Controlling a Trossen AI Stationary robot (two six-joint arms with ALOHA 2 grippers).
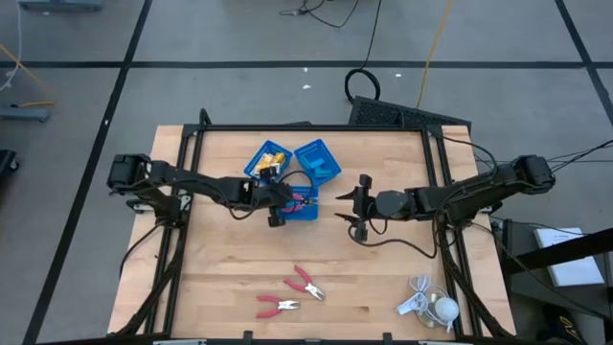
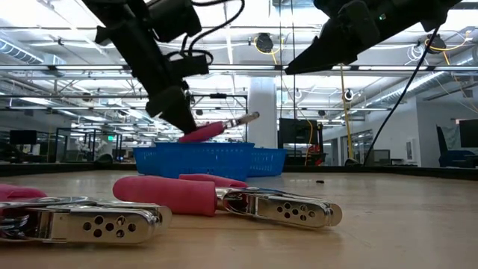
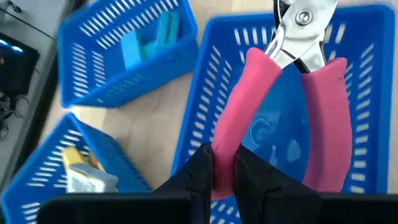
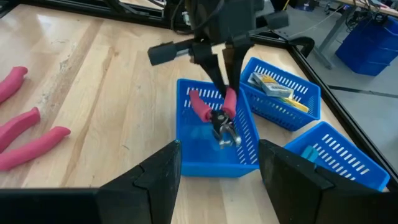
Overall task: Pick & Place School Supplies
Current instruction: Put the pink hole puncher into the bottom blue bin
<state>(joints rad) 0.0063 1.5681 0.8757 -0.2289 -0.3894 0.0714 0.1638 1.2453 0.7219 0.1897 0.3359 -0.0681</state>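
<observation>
Worktop (image 1: 230,278): three blue trays (image 1: 305,209) clustered far-centre.

Left tool (image 3: 222,168) hangs over the nearest tray, clamped on one red handle of a pair of pliers (image 3: 292,87), steel jaws pointing right and slightly up.

Right tool (image 1: 356,209) waits just right of the trays, fingers apart, holding nothing.

Two more pliers (image 1: 305,284) lie near-centre.

Far trays hold yellow packets (image 3: 84,171) and light-blue pieces (image 3: 146,40).

Handling, judged: pliers stiff, fairly heavy, head-weighted; the rubbery handle grips well, but a one-handle hold may let them swing.
</observation>
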